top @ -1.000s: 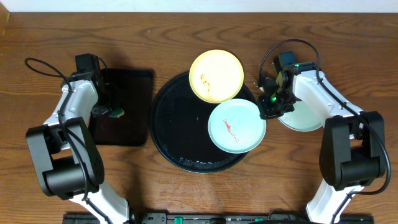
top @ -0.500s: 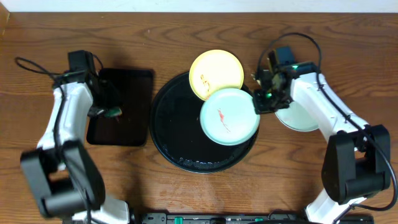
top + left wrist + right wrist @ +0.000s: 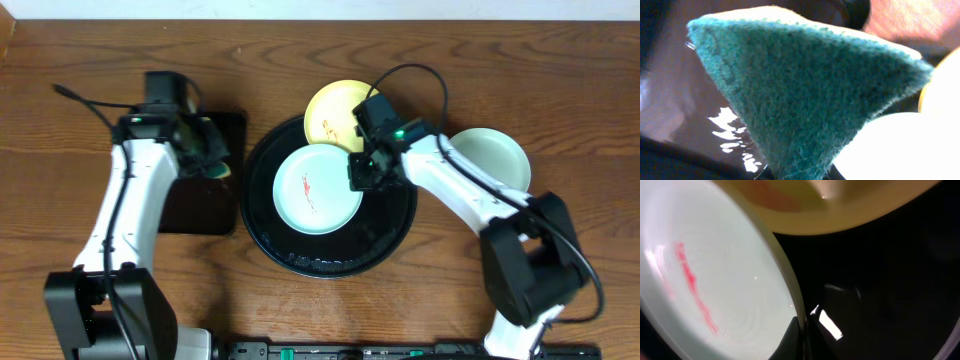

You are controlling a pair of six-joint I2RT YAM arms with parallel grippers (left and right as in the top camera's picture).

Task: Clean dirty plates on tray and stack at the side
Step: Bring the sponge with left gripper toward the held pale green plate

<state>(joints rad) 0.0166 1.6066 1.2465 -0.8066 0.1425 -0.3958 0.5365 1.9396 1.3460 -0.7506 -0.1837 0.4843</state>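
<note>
A mint-blue plate (image 3: pixel 316 190) with a red smear lies on the round black tray (image 3: pixel 330 255). My right gripper (image 3: pixel 360 172) is shut on its right rim; the right wrist view shows the rim (image 3: pixel 796 311) pinched between the fingers (image 3: pixel 801 339). A yellow plate (image 3: pixel 330 112) leans on the tray's far rim and shows above the mint plate (image 3: pixel 840 205). A second mint plate (image 3: pixel 492 155) sits on the table at the right. My left gripper (image 3: pixel 207 152) is shut on a green sponge (image 3: pixel 805 95) over the rectangular tray, left of the round tray.
A smaller rectangular black tray (image 3: pixel 195 205) lies left of the round tray. Arm cables loop above both arms. The table's far edge meets a white wall at the top.
My right gripper dragged the smeared mint plate left, from the tray's right edge to its middle. My left gripper lifted the sponge and moved right toward the round tray.
</note>
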